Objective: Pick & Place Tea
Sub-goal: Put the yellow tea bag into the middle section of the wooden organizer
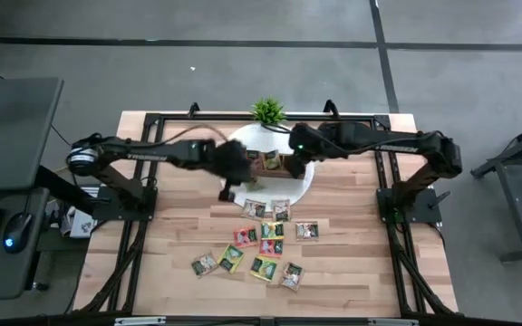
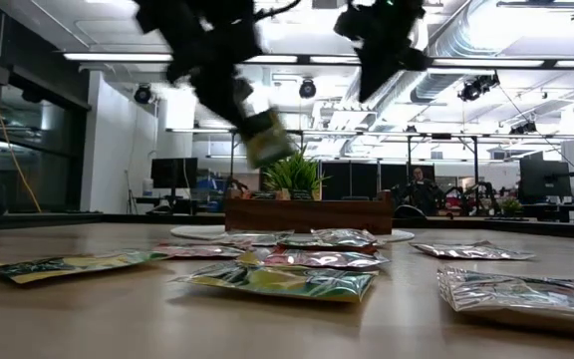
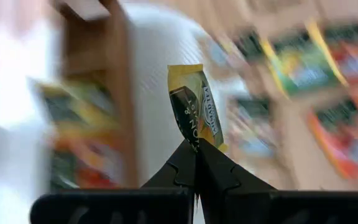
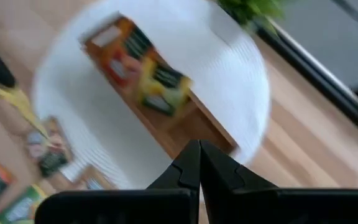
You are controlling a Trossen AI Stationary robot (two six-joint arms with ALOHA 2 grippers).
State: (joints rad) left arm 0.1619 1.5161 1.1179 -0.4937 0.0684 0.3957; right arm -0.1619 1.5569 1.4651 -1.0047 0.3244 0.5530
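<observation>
Several tea sachets point(image 1: 263, 240) in green, yellow, red and grey wrappers lie flat on the wooden table, near its middle. One yellow sachet point(image 3: 194, 106) is lifted above the table, and my left gripper point(image 3: 196, 149) is shut on it; the low view shows the same sachet point(image 2: 265, 140) in the air. The wooden tray point(image 1: 270, 163) rests on a round white mat and holds a few sachets point(image 4: 148, 81). My right gripper point(image 4: 199, 149) is shut and holds nothing; it hangs over the mat, beside the tray. My left gripper pinches one end of the yellow sachet point(image 3: 195, 138) between its two fingertips. The fingers slant down from above. The sachet sticks out beyond the fingertips, tilted, lifted clear of the table point(image 2: 267, 150).
A small green potted plant point(image 1: 267, 110) stands at the table's far edge behind the tray. The white mat point(image 1: 308, 186) lies under the tray. Black frame rails point(image 1: 392, 208) run along both sides of the table. Bare wood shows near the front edge.
</observation>
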